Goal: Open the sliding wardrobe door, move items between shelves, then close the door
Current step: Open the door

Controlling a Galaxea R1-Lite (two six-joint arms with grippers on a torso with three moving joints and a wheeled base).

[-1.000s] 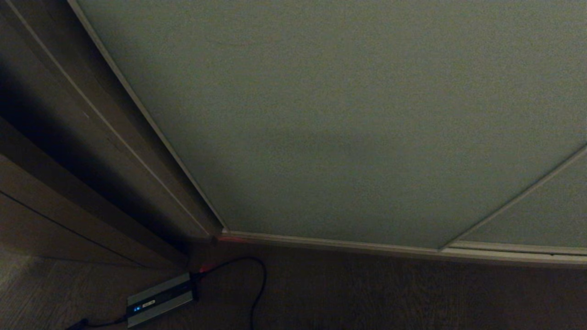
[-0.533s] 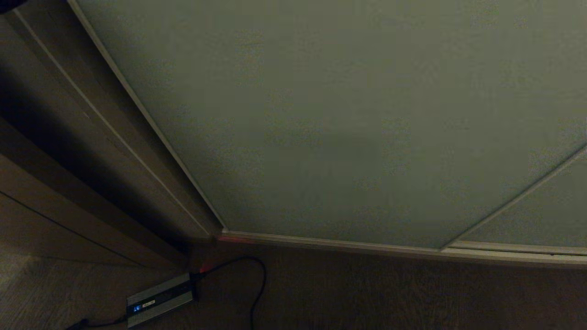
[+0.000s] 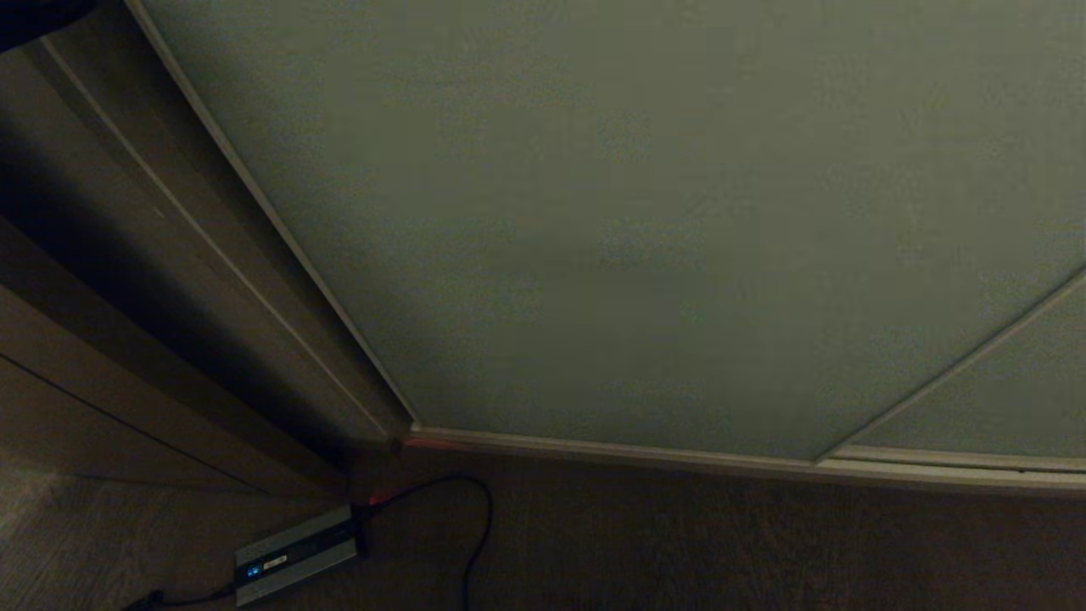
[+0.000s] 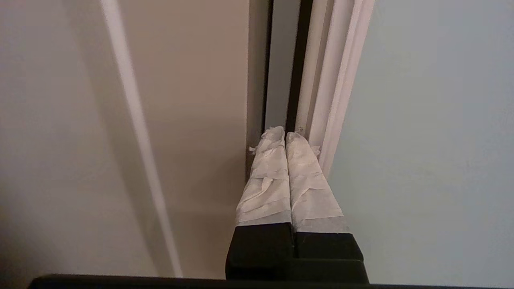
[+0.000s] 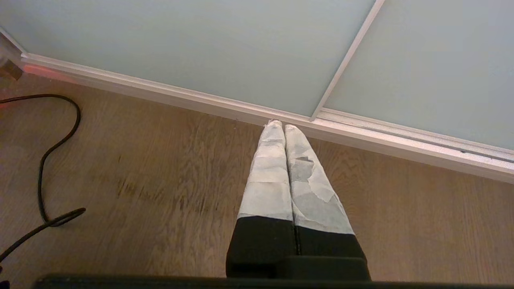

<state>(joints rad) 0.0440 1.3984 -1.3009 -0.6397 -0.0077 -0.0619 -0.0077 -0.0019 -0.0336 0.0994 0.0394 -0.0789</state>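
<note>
My left pincer (image 4: 286, 134), its white-taped fingers pressed together on nothing, points its tips at the dark gap beside the slim pale frame of the matte grey-green sliding wardrobe door (image 3: 645, 221), which stands closed. My right pincer (image 5: 280, 125), likewise pressed together, hangs over the brown wood-grain floor (image 5: 160, 172) near a black cable (image 5: 44, 160).

head: looks down at sliding wardrobe door (image 3: 645, 238)
left wrist: close on door's frame edge
right wrist: over floor (image 5: 160, 172), sharing door
</note>
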